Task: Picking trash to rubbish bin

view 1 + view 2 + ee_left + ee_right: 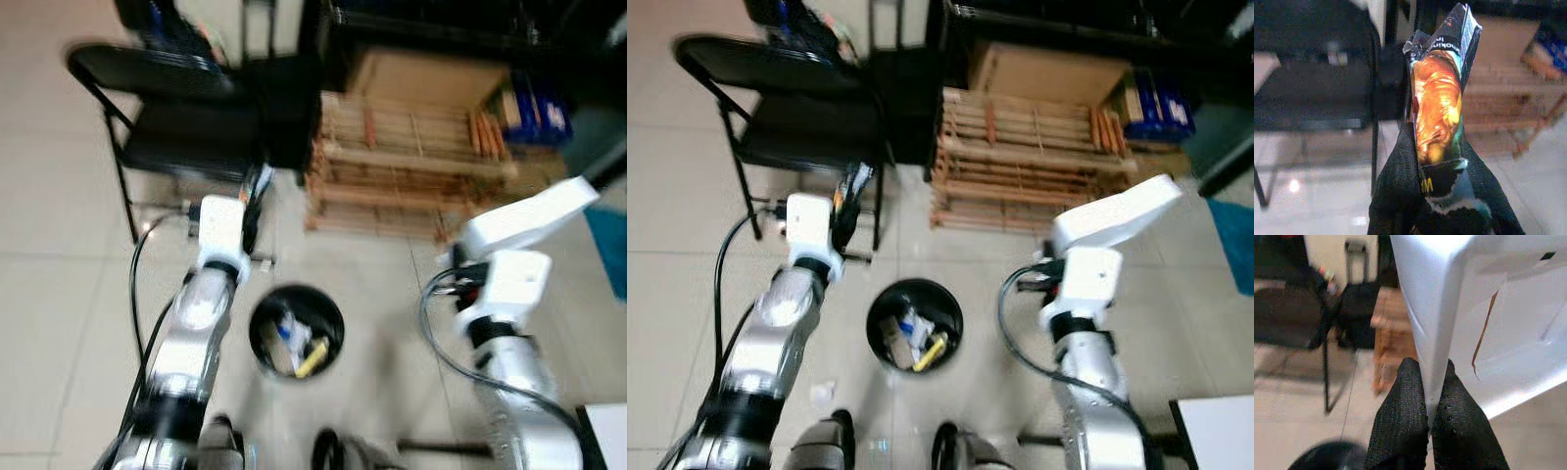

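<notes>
Left gripper [1442, 196] jaws clenched on wrapper [1442, 98]; right gripper [1432, 431] jaws on white box [1488, 308].

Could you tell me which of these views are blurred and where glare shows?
Left eye view: blurred throughout, the bin and pallet smeared. Right eye view: somewhat sharper. Left wrist view: the wrapper in the left gripper is fairly crisp, background soft, glare spots on the floor tiles. Right wrist view: the white box in the right gripper is overexposed.
</notes>
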Available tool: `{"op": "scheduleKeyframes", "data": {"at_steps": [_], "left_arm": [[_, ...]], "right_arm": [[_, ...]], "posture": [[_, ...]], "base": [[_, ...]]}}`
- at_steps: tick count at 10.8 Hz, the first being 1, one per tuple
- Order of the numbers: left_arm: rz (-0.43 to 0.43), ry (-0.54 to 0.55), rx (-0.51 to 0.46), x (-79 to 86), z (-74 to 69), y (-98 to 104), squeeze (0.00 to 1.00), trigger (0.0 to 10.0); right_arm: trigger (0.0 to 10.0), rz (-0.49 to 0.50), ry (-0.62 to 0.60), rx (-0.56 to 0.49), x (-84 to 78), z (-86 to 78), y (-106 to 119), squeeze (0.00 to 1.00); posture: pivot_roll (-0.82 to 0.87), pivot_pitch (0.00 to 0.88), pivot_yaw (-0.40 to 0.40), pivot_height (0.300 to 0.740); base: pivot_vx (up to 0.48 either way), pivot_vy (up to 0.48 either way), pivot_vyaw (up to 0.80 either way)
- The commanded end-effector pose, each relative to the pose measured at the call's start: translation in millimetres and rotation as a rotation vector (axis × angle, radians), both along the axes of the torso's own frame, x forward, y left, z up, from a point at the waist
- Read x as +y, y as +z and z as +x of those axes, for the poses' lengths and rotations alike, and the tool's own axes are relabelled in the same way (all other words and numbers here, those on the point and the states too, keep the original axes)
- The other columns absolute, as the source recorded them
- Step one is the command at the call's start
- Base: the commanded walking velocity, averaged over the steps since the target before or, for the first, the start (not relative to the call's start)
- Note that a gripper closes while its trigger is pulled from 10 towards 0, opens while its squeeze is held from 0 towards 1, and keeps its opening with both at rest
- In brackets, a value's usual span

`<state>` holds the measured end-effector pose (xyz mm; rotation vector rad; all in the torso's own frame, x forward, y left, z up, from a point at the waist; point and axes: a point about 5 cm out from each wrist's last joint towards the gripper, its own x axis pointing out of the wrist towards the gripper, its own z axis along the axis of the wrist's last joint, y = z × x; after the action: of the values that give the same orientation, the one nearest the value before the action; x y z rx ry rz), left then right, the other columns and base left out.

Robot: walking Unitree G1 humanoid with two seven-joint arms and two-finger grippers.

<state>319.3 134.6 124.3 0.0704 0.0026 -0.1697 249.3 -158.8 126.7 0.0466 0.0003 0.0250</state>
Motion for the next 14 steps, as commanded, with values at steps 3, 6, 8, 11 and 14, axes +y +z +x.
{"op": "scheduleKeyframes", "data": {"at_steps": [3, 6, 8, 11, 14], "left_arm": [[0.008, -0.061, 0.189, -18.6, -12.2, -40, 0.00, 10.0], [0.026, -0.069, 0.321, -30.7, -9.0, -69, 0.00, 10.0], [0.053, -0.089, 0.373, -36.1, -8.3, -83, 0.00, 10.0], [0.078, -0.091, 0.406, -36.8, -6.2, -92, 0.00, 10.0], [0.106, -0.077, 0.466, -35.7, -11.5, -106, 0.00, 10.0]], "right_arm": [[10.0, 0.003, 0.006, 0.009, -3.6, 1.4, -2, 0.00], [10.0, -0.021, -0.019, -0.098, -14.8, 5.0, 29, 0.00], [10.0, -0.009, 0.122, -0.088, -6.6, -1.6, 40, 0.00], [10.0, -0.001, 0.255, 0.049, 2.5, -24.4, 17, 0.00], [10.0, 0.017, 0.337, 0.139, 9.5, -39.6, 3, 0.00]], "posture": [[0.23, 0.336, -0.199, 0.740], [0.18, 0.318, -0.200, 0.740], [0.13, 0.307, -0.194, 0.740], [0.11, 0.297, -0.198, 0.740], [0.10, 0.290, -0.205, 0.740]], "base": [[0.000, 0.000, 0.00], [0.000, 0.000, 0.00], [0.000, 0.000, 0.00], [0.000, 0.000, 0.00], [0.000, 0.000, 0.00]]}}
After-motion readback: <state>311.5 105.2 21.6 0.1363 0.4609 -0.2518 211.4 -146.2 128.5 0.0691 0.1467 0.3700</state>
